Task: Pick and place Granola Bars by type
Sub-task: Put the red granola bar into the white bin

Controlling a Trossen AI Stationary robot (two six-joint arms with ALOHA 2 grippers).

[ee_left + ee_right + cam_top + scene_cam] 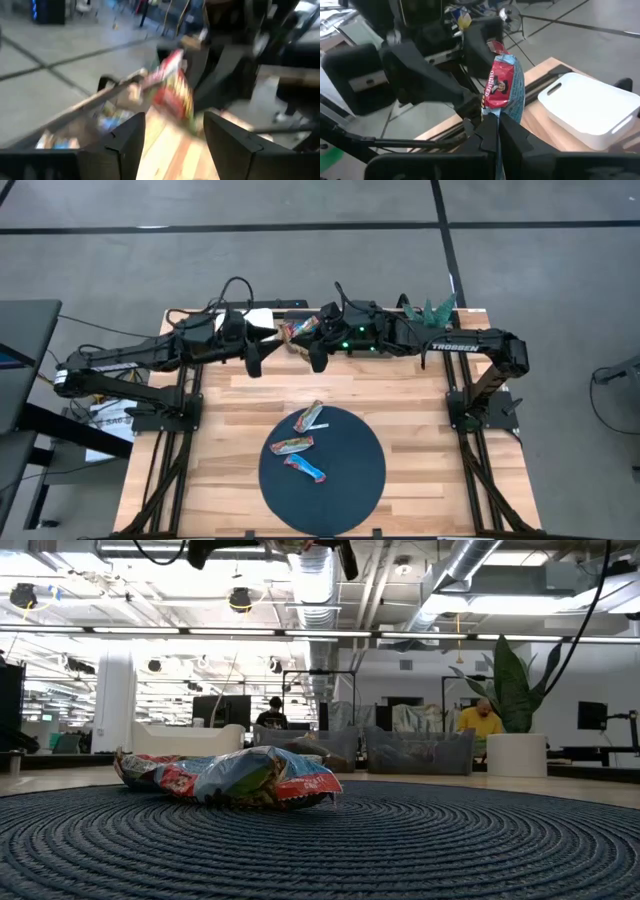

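Three Granola Bars lie flat on a dark round mat (pixel 350 480) near the table's front: one (pixel 309 417), one (pixel 292 445) and one (pixel 305 469). In the low view they show as a heap (pixel 230 778). High over the table's far middle, my right gripper (pixel 498 134) is shut on a red and blue bar (pixel 503 87). My left gripper (pixel 174 131) stands open facing it from the left. The bar (pixel 173 91) shows just beyond the left fingertips, between both grippers (pixel 298 330). My right gripper pinches the bar's lower end (pixel 498 116) between its two fingers. The fingers come about level from the table's right side. The rest of the bar sticks out past the fingertips, tilted upward and lifted well clear of the table.
A white tray (pixel 590 107) sits at the table's far edge, behind the left arm (pixel 258 318). A green thing (pixel 435 307) lies at the far right corner. Bare wood lies between the mat and the arms. People sit in the room beyond.
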